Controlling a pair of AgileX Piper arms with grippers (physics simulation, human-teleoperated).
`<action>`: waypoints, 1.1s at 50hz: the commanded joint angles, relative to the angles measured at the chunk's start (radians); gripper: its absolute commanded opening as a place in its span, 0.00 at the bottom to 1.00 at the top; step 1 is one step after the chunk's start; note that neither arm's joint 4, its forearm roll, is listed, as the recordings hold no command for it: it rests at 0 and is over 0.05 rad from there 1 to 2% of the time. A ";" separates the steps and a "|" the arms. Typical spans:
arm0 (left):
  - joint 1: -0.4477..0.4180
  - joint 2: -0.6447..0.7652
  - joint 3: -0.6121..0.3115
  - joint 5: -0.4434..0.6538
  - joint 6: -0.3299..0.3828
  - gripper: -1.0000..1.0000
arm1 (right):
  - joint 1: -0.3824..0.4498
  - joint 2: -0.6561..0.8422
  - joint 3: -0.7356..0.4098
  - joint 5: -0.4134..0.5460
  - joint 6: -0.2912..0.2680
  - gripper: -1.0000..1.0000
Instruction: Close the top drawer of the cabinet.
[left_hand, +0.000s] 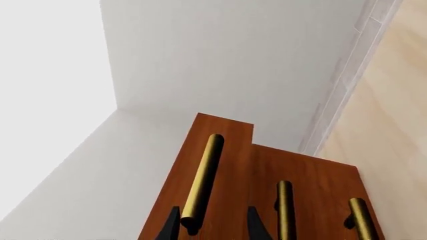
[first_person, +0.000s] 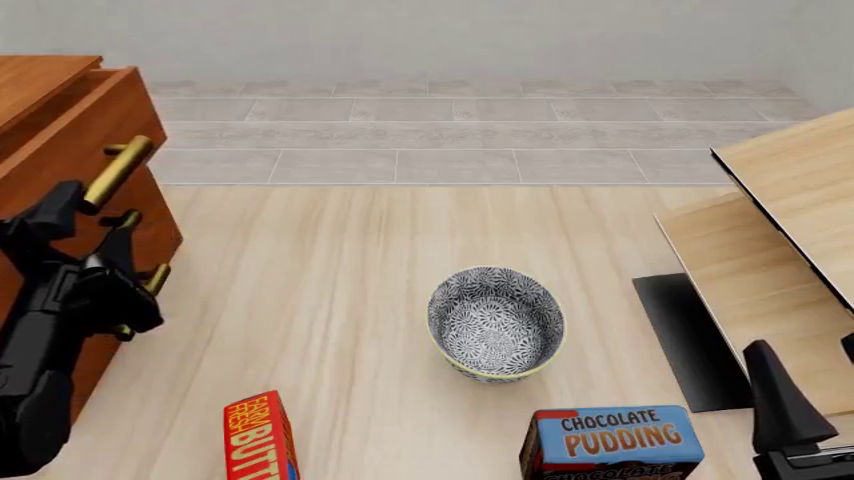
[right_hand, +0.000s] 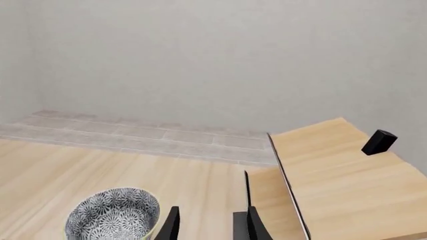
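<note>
Reddish-brown wood filled the front view's left edge, where the cabinet (first_person: 47, 130) stood on the pale wood table (first_person: 334, 300). Its top drawer (left_hand: 217, 150) stuck out past the two lower drawer fronts, as the step in the left wrist view showed. The left arm reached up and leftward against the cabinet's face, and the left gripper (left_hand: 213, 227) had its two dark fingers spread on either side of the lower end of the top drawer's brass handle (left_hand: 203, 182), not pinching it. Whether a finger touched the bar could not be told.

The right gripper (right_hand: 210, 225) hung low at the near right corner, fingers parted and holding nothing, pointing over the table toward the patterned bowl (first_person: 497, 322). Pale boards (first_person: 787, 200) rose at the right edge, with a dark mat (first_person: 687, 340) beside them. A chocolate pudding box (first_person: 611, 440) and a red butter box (first_person: 260, 435) sat at the near edge. Bare table lay between the bowl and the cabinet.
</note>
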 joint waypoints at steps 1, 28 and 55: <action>0.050 -0.002 0.005 -0.003 0.002 1.00 | -0.001 0.000 0.007 -0.006 -0.001 1.00; 0.107 0.022 -0.009 -0.005 -0.003 1.00 | 0.005 0.000 0.007 -0.003 -0.003 1.00; 0.166 0.043 -0.020 -0.005 -0.011 1.00 | 0.011 0.000 0.014 -0.007 -0.009 1.00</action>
